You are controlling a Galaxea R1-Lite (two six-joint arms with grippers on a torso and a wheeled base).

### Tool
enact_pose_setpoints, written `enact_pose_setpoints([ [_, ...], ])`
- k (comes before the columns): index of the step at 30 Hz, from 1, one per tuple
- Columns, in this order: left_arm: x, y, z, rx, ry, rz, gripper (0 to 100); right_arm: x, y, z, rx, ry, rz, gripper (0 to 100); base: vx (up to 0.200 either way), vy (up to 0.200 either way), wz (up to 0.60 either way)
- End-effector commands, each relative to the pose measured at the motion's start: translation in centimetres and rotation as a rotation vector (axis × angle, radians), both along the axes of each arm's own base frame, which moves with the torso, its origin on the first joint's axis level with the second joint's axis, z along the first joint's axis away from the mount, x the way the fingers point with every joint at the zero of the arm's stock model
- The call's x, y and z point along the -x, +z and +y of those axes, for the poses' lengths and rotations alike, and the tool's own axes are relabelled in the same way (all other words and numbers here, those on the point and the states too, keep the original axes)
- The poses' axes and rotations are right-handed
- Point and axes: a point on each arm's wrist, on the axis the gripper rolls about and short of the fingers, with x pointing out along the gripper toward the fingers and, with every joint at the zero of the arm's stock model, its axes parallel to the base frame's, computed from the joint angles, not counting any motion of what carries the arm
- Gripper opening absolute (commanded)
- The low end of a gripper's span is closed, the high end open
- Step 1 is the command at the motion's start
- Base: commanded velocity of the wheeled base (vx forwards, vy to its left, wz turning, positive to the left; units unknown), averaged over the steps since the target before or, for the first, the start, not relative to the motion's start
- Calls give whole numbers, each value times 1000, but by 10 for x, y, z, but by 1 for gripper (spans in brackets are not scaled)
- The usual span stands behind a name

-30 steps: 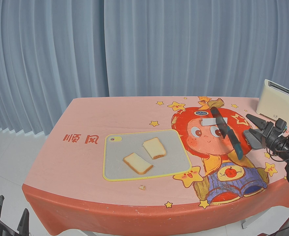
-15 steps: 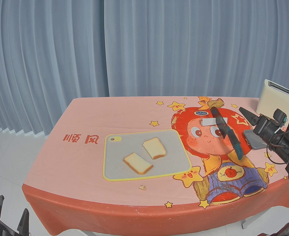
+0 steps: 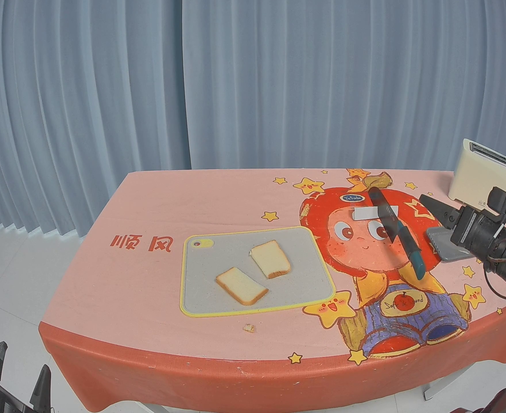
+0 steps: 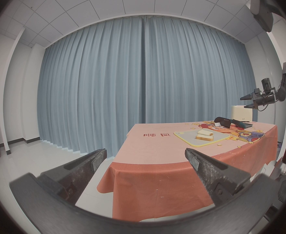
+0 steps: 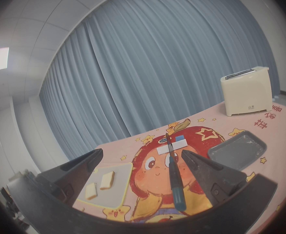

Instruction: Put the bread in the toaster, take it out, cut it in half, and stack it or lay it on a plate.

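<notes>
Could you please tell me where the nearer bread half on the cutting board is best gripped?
Likely from straight above, jaws closing on its two long sides across the narrow width. The nearer bread half lies flat on the cutting board, leaving no underside to reach, and the other half lies apart.

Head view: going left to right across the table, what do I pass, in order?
Cutting board (its left edge comes first), then on it the nearer bread half → farther bread half → knife → grey plate → toaster.
</notes>
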Motion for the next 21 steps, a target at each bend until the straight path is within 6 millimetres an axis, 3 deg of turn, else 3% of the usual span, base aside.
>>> enact_pose_setpoints([
  [1, 0, -5, 0, 0, 0, 1, 100, 22, 21, 7, 68, 19, -80, 100, 0, 0, 0],
  [12, 0, -5, 0, 0, 0, 1, 100, 41, 19, 26, 173, 83, -58, 100, 0, 0, 0],
  [21, 0, -5, 0, 0, 0, 1, 100, 35, 19, 47, 271, 146, -22, 100, 0, 0, 0],
])
